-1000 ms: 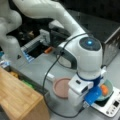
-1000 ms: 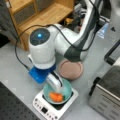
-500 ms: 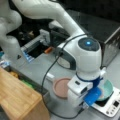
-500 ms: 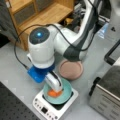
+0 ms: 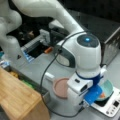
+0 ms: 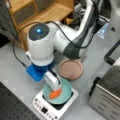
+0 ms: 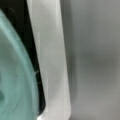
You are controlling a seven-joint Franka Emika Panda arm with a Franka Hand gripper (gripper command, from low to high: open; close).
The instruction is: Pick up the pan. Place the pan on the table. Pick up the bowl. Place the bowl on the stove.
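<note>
The gripper, grip state indiscernible, has risen slightly and stays over the bowl on the stove.

Robot lab: perforated optical bench

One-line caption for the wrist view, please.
Teal bowl on the stove, with grey table beside it.
</note>
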